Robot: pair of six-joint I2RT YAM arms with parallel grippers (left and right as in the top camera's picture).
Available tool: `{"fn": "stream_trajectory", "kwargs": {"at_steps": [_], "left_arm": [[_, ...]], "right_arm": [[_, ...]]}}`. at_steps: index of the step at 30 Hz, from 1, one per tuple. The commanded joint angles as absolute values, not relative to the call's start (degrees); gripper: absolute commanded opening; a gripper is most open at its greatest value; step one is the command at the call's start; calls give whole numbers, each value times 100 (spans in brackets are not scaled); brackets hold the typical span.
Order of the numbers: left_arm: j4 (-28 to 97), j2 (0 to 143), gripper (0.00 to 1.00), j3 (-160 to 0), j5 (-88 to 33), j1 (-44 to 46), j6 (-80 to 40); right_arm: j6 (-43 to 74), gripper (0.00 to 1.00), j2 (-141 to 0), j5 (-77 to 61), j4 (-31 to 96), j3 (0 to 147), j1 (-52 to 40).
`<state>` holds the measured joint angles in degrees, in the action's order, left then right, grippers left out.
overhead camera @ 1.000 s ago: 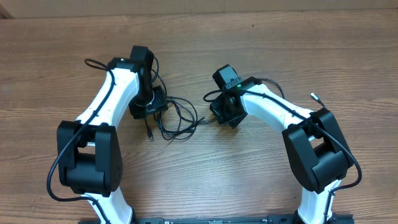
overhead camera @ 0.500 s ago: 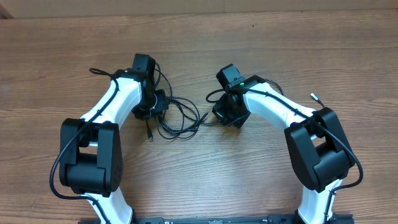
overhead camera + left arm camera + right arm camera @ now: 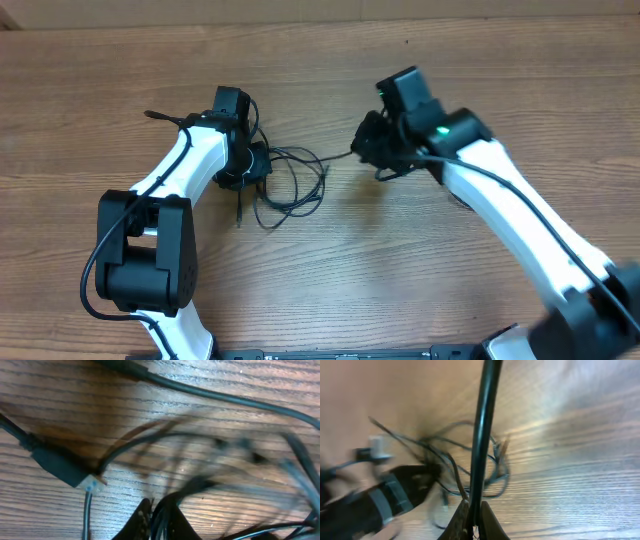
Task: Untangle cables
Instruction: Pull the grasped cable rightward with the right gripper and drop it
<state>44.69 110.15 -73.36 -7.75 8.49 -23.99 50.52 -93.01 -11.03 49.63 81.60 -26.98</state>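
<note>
Right arm has swung way out since a second ago: the right fingers (image 3: 372, 148) went up and away from the pile, and the elbow that was folded in by the bench edge is now stretched toward the lower right corner. Left arm barely shifted.

Both sets of fingers are pressed together on the cables (image 3: 485, 435). On the right wrist view, one black strand runs straight up out of the pinch, pulled tight. The left fingers (image 3: 172, 525) are clamped on a strand or two at the other side of the bundle, with a plug (image 3: 65, 469) that has a pale bluish tip lying on the wood just beside them.

Progress-wise I'd call this early. One strand is being drawn out to the right, but the rest sits in loose overlapping loops between the two arms, right up against the left fingers. Can't tell whether there's a real knot in there or just crossed loops. Separating them is basically all still to do.

Surface is a wood-grain bench (image 3: 400, 280), nothing else lying on it that I can see. Only a paler strip along the far edge shows of the room, no idea what it is.
</note>
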Motion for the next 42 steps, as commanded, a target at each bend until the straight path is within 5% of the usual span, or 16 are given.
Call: {"fn": "stream_trajectory", "kwargs": {"at_steps": [1, 8, 19, 32, 42], "left_arm": [[4453, 10940, 16, -7275, -705, 794, -2447], [4451, 10940, 40, -7273, -703, 794, -2447], [4451, 10940, 60, -7273, -657, 794, -2445], [4333, 10940, 52, -7273, -534, 794, -2578], [4322, 10940, 20, -7271, -539, 794, -2580]], "right_arm": [[4923, 4, -8825, -593, 5009, 8278, -2681], [4925, 4, -8357, -25, 5273, 8278, -2681], [4921, 4, -7568, 211, 5365, 8348, -2182], [4915, 4, -6047, 261, 4917, 8372, -1306], [3642, 4, -5570, 537, 4187, 8372, -1214]]}}
